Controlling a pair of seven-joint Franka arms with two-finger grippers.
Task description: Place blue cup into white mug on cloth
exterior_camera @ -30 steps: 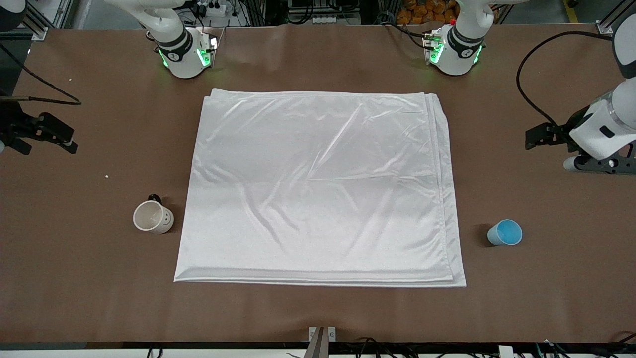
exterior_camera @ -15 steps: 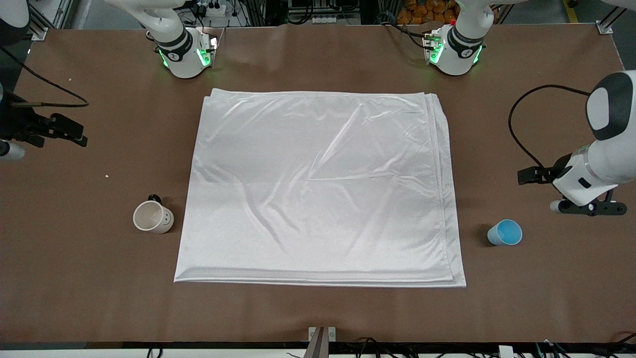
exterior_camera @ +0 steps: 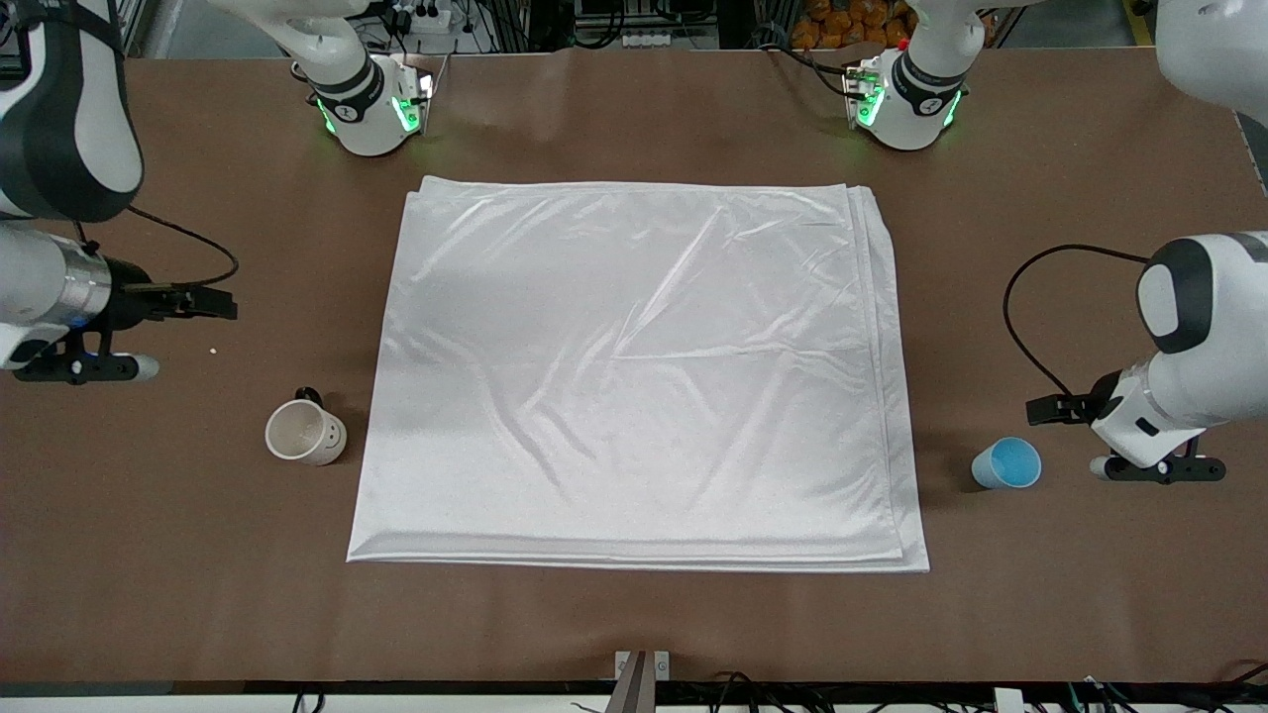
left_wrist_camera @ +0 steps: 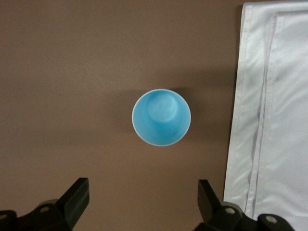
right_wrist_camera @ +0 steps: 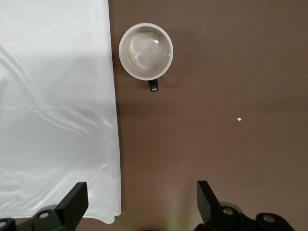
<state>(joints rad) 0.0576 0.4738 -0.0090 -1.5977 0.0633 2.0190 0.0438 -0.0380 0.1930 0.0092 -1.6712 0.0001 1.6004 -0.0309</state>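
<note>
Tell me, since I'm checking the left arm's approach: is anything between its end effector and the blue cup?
Nothing visible is. The left end effector is open over bare table, with the blue cup upright just ahead of its fingers. The cloth lies beside the cup, not touching it, out of that path.

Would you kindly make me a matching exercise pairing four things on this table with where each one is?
1. blue cup
2. white mug
3. cloth
4. left gripper

A. spread flat between the two vessels
B. on bare table toward the right arm's end
C. open, above the table beside the cup
D. on bare table toward the left arm's end

Pairs: 1-D, 2-B, 3-A, 4-C
</note>
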